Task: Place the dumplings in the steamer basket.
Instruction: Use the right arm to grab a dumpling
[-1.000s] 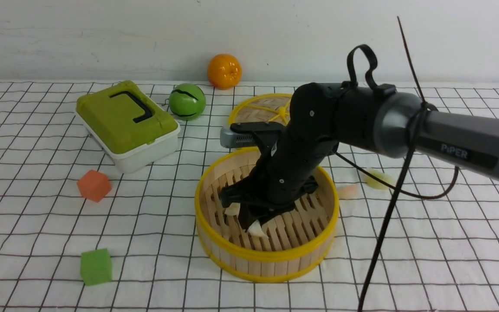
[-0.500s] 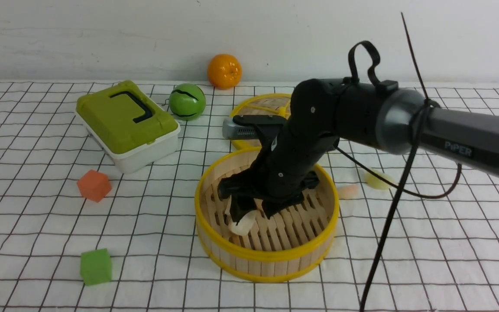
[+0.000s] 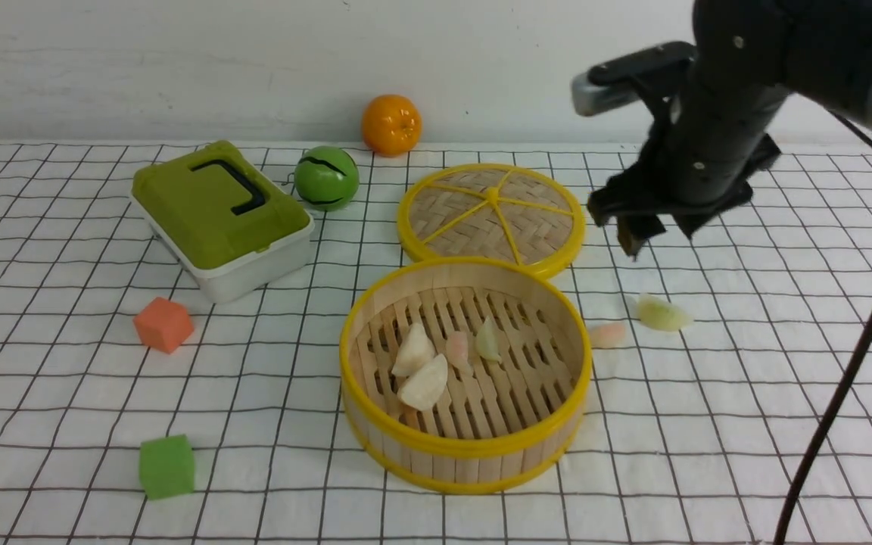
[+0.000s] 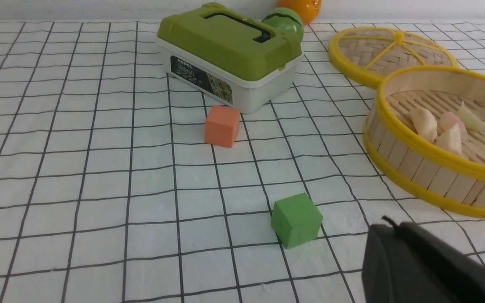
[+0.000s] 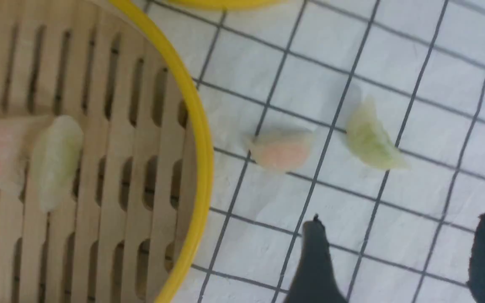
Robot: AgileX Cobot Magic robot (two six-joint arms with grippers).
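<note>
Front view, read from your left across: on the white grid cloth [image 3: 42, 393] a green foam cube [image 3: 167, 465] sits nearest you. An orange foam cube [image 3: 163, 324] lies beyond it, and a green-lidded box [image 3: 220, 216] stands farther back. A green ball [image 3: 326, 178] lies just beside the box's far corner, and an orange [image 3: 391, 125] rests near the wall. Your left gripper [image 4: 398, 248] shows only in its own wrist view, as a dark shape high over the cloth near the green foam cube. Its jaws are closed together.

At the centre you have the steamer basket [image 3: 466, 446], upright, with the flat woven lid [image 3: 490, 219] on the cloth just behind it, rims almost touching. Four of the dumplings lie on its slatted floor. A white dumpling [image 3: 413, 350] touches a second white dumpling [image 3: 425, 382] on the left half. A pink dumpling [image 3: 457, 350] and a pale green dumpling [image 3: 487, 341] lie side by side near the middle.

Right of the basket, a loose pink dumpling [image 3: 607, 334] lies on the cloth just beside the rim, and a loose green dumpling [image 3: 661, 313] sits near it, farther right. Your right gripper [image 3: 659, 229] hangs in the air above and beyond these two, pointing down. Its fingers [image 5: 318, 261] stand wide apart with nothing between them, clear of both loose dumplings.
</note>
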